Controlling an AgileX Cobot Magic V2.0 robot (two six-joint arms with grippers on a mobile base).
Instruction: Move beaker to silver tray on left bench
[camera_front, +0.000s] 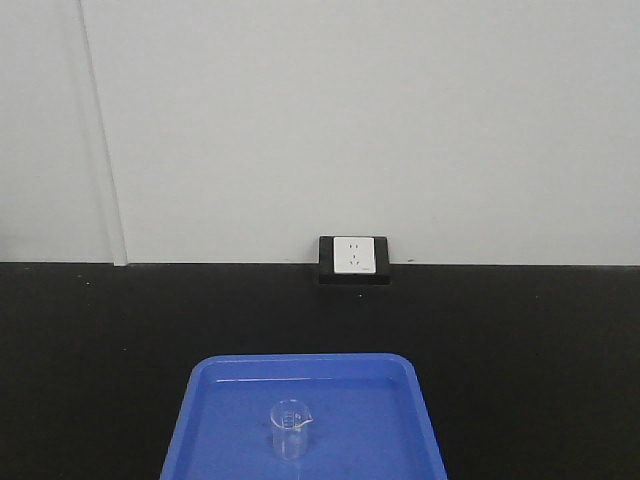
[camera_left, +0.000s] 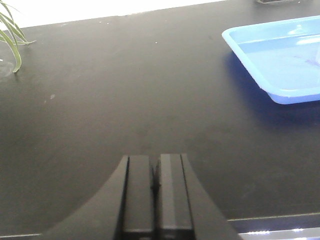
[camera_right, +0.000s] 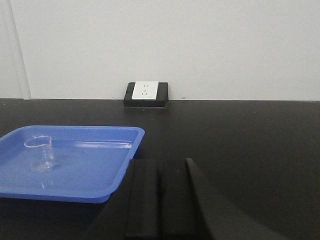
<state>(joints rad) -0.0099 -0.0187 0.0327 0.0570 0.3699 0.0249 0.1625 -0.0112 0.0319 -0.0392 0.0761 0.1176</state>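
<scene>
Green leaves (camera_left: 11, 30) show at the far left edge of the black surface (camera_left: 125, 90). Left gripper (camera_left: 155, 165): jaws pressed together, nothing held, over bare surface. Blue tray (camera_front: 305, 360) lies at centre. The beaker (camera_front: 291, 432) stands upright inside it. Wall socket (camera_front: 354, 256) sits behind the tray. Right gripper (camera_right: 159, 167): jaws pressed together, nothing held, just right of the tray.

The left gripper (camera_left: 155, 167) is sitting at the 6 o'clock edge of its wrist view and pointing toward 12 o'clock. Its two dark fingers (camera_left: 137, 195) are pressing together, leaving only a thin seam. The right gripper (camera_right: 159, 170) is posing likewise, with its fingers closing flat against each other and gripping nothing.
</scene>
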